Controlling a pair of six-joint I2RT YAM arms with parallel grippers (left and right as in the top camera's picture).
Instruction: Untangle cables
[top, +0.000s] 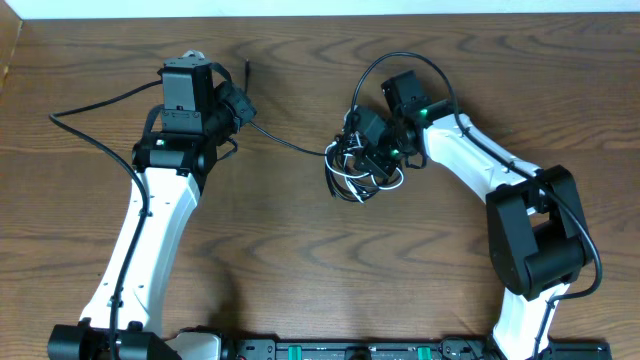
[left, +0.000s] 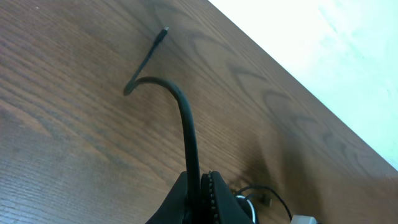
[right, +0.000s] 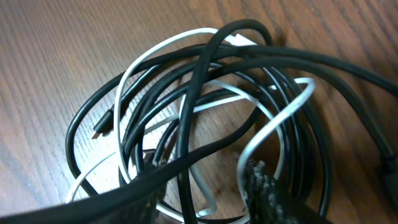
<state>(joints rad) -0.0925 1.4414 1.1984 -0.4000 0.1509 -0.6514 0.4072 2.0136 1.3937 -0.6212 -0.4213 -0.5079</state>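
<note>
Clamped at left jaws on a black cable (left: 188, 130) arching ahead to its plug (left: 163, 31); spread at right jaws astride the black-and-white cable tangle (right: 196, 84), crossings clear only from right wrist.

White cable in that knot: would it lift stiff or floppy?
Probably floppy: the white cable lies in soft, uneven loops. It looks thin, so likely light. Threaded among the black cables, it would likely drag them along rather than slide free.
</note>
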